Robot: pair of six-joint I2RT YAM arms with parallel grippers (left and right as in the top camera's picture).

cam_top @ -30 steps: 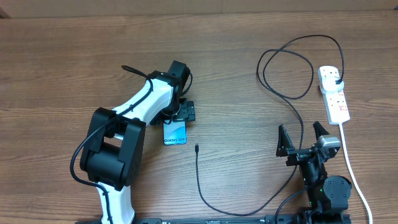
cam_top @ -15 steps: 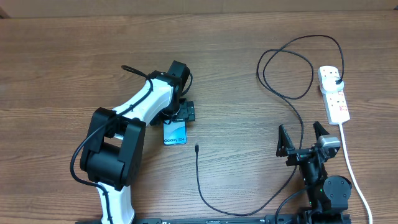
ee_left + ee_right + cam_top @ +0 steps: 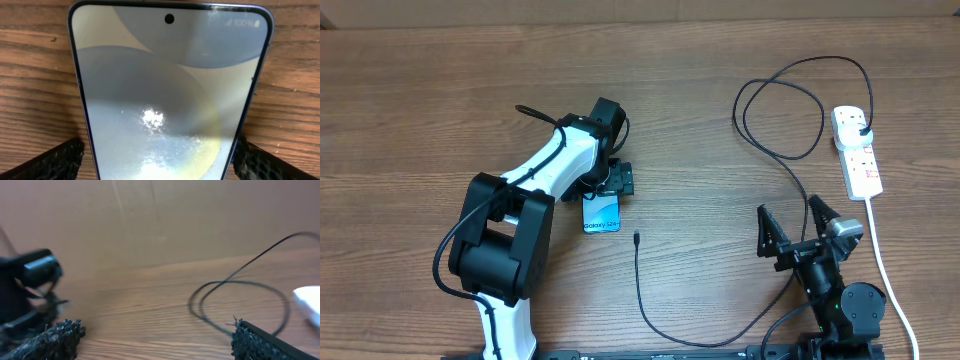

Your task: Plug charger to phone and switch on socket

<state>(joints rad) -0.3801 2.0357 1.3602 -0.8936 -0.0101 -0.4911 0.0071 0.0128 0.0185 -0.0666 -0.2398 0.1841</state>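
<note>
The phone [image 3: 603, 213] lies flat on the wooden table, its light blue screen up; it fills the left wrist view [image 3: 170, 100]. My left gripper [image 3: 610, 182] sits over its far end, an open finger beside each long edge [image 3: 160, 150]. The charger's thin black cable runs from its small connector tip [image 3: 636, 237], just right of the phone, in a long loop to a black plug [image 3: 861, 125] seated in the white socket strip [image 3: 858, 155] at the far right. My right gripper [image 3: 790, 222] is open and empty above the cable, whose loop shows in the right wrist view [image 3: 240, 282].
The strip's thick white cord [image 3: 885, 270] runs down the right side past the right arm's base. A brown cardboard wall stands along the table's far edge [image 3: 160, 220]. The strip shows as a blurred white edge in the right wrist view [image 3: 310, 300].
My right gripper has shifted slightly left and turned a little. The left arm, phone and cable have not moved.
</note>
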